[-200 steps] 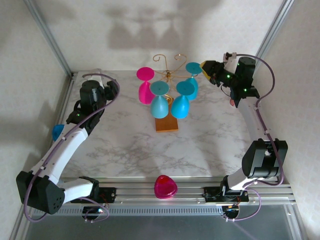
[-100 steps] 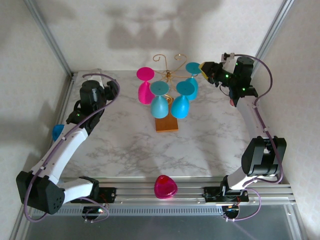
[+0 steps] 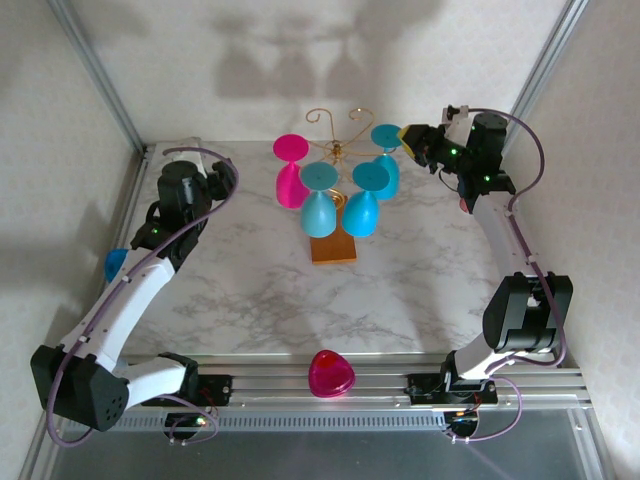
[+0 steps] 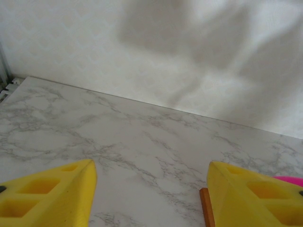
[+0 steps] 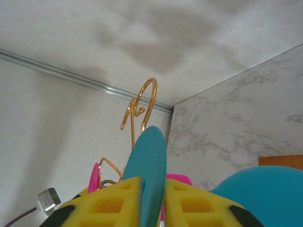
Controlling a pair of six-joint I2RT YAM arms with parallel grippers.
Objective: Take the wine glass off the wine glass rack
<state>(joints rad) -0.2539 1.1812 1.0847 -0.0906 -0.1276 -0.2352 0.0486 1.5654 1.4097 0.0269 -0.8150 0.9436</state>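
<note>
The wine glass rack (image 3: 335, 150) is a gold wire stand on an orange-brown base (image 3: 333, 250) at the back middle of the table. Several glasses hang upside down from it. A teal wine glass (image 3: 386, 135) hangs at the right rear arm. My right gripper (image 3: 408, 137) is at its foot. In the right wrist view the yellow pads (image 5: 113, 203) press both faces of the teal foot disc (image 5: 149, 156), with gold scrolls (image 5: 142, 106) behind. My left gripper (image 3: 225, 175) hovers left of the rack, open with nothing between its fingers (image 4: 151, 189).
A pink glass (image 3: 291, 170) and two more teal glasses (image 3: 319, 200) (image 3: 362, 200) hang on the rack's left and front. A pink piece (image 3: 331, 373) lies on the front rail and a blue piece (image 3: 115, 264) at the left edge. Cage posts stand at both back corners.
My right gripper's jaws have closed in onto the teal glass's foot, and the wrist has edged slightly left toward the rack. The left arm has not moved.
</note>
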